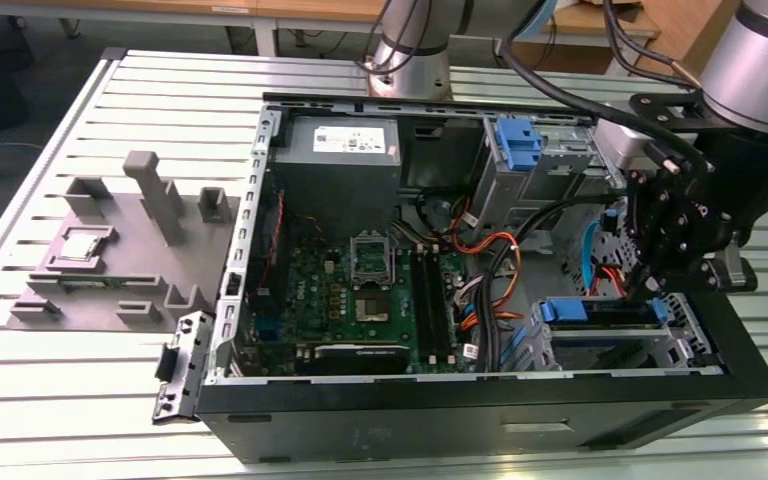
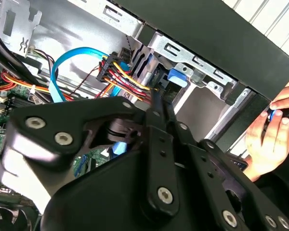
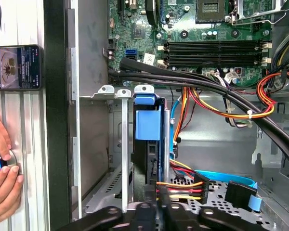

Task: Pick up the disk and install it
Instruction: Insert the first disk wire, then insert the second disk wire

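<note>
Toward 4 o'clock in the open computer case (image 1: 491,405), as the exterior view shows it, the disk (image 1: 587,312) stands on edge inside the grey drive cage (image 1: 684,335). It is slotted in rather than lying loose on the slotted counter (image 1: 117,110).

The hand (image 1: 654,292) hangs directly over the cage, close above the disk's 3 o'clock end. I judge the two to be touching or nearly so. The hand is nearly shut, too narrow to be gripping the disk's body, though I cannot tell whether it is still closing.

In the exterior view the disk's long axis runs roughly from 9 to 3 o'clock along the case's near wall, and its blue bracket end points toward 9 o'clock and the motherboard (image 1: 357,290). In the first wrist view the disk (image 3: 148,126) sits upright between the cage's metal dividers, straight ahead of the hand (image 3: 154,208) and in line with its reach. The red, yellow and black power leads (image 3: 180,188) plug in just beside it.

In the second wrist view the blue bracket (image 2: 177,77) shows just past the hand (image 2: 155,100). From this I judge the disk largely seated in its bay.
</note>
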Action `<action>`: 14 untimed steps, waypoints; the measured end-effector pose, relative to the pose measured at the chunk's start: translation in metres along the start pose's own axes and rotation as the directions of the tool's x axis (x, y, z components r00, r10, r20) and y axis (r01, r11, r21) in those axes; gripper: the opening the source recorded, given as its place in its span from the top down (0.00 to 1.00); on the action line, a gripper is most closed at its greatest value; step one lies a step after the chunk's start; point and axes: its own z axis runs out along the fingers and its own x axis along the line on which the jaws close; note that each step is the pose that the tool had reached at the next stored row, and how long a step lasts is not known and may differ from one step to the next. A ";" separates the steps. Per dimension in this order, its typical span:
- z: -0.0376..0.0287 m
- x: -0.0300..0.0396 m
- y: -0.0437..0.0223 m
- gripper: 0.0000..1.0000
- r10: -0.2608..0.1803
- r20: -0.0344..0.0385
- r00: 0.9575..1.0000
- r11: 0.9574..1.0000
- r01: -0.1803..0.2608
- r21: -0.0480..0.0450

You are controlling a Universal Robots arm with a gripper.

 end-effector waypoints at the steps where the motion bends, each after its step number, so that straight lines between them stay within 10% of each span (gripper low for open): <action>1: 0.0000 0.0000 0.0000 0.84 0.000 0.000 1.000 1.000 0.000 0.000; 14: -0.0014 0.0002 -0.0001 0.90 0.000 0.000 1.000 1.000 0.000 0.000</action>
